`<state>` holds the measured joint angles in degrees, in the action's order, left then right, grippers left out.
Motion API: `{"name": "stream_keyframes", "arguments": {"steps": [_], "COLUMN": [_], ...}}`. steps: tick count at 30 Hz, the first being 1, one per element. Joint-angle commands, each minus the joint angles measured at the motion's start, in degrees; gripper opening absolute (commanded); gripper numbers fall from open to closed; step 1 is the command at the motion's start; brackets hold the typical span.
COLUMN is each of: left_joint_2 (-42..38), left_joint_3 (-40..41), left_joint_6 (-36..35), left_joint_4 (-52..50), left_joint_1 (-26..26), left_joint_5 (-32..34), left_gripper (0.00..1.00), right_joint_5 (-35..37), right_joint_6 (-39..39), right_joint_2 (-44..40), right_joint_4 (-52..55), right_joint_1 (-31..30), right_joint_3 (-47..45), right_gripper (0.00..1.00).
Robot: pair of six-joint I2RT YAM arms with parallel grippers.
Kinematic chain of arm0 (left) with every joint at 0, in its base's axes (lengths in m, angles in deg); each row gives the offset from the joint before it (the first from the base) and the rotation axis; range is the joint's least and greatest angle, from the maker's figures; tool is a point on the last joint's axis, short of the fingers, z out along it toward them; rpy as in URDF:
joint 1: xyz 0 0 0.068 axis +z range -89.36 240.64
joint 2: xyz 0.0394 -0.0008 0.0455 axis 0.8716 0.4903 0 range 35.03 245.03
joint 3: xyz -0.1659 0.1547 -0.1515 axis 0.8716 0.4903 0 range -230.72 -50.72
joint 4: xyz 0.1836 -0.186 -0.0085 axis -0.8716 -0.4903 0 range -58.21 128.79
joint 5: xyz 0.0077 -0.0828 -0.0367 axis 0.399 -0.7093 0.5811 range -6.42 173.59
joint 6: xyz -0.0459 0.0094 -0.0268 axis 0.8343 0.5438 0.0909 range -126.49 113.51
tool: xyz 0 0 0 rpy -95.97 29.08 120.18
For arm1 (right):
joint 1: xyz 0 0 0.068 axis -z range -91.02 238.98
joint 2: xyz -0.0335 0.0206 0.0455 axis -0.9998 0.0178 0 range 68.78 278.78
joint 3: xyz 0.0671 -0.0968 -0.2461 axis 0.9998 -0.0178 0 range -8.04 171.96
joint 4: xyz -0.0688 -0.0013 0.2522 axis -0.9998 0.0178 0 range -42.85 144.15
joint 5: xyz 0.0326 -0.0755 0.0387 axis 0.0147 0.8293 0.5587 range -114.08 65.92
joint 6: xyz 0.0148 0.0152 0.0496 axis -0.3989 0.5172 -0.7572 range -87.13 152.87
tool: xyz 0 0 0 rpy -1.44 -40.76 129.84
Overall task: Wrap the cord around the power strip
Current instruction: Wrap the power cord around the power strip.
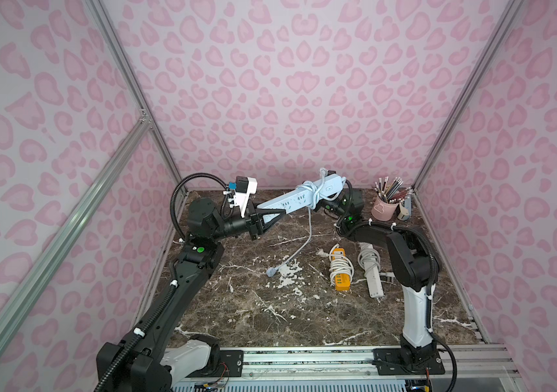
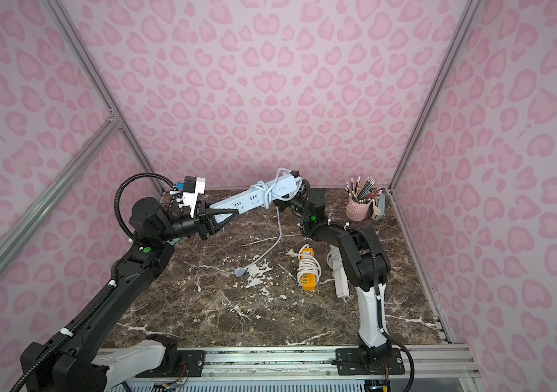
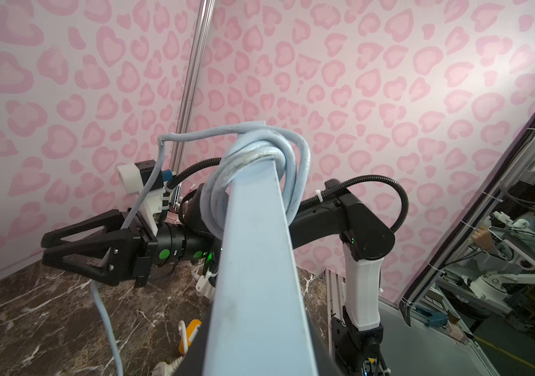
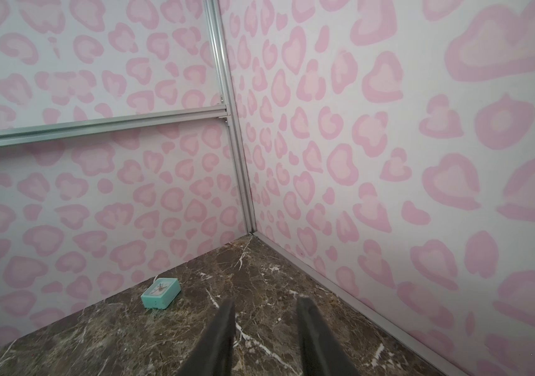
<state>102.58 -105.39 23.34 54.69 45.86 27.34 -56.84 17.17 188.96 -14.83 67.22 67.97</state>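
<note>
My left gripper (image 1: 280, 211) is shut on one end of the pale blue power strip (image 1: 301, 198), holding it up at a slant over the back of the table. Several turns of its cord (image 3: 253, 162) are wound round the far half. The loose cord (image 1: 307, 237) hangs down to the plug (image 1: 271, 271) lying on the marble. In the left wrist view my right gripper (image 3: 43, 250) sits behind the strip, pointing at the back left corner, and the cord runs across its base. Its jaws are open with nothing between them (image 4: 266, 301).
An orange power strip (image 1: 340, 271) and a white one (image 1: 373, 281), both wrapped in white cord, lie at the right. A pink cup of pencils (image 1: 385, 203) stands in the back right corner. A teal clock (image 4: 161, 293) sits by the left wall.
</note>
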Motion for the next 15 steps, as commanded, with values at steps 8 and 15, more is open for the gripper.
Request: {"name": "stream_keyframes", "arguments": {"steps": [8, 15], "left_joint_2": [3.8, 1.7], "left_joint_3": [8.8, 2.5], "left_joint_6": [28.3, 4.3], "left_joint_4": [45.1, 17.9], "left_joint_1": [2.3, 7.4], "left_joint_5": [18.7, 25.1], "left_gripper": [0.03, 0.03], "right_joint_5": [13.5, 18.9], "right_joint_6": [4.0, 14.4], "right_joint_2": [-0.4, -6.6], "right_joint_4": [4.1, 10.7], "right_joint_1": [-11.3, -17.8], "right_joint_3": [-6.1, -13.4], "right_gripper": [0.05, 0.00]}}
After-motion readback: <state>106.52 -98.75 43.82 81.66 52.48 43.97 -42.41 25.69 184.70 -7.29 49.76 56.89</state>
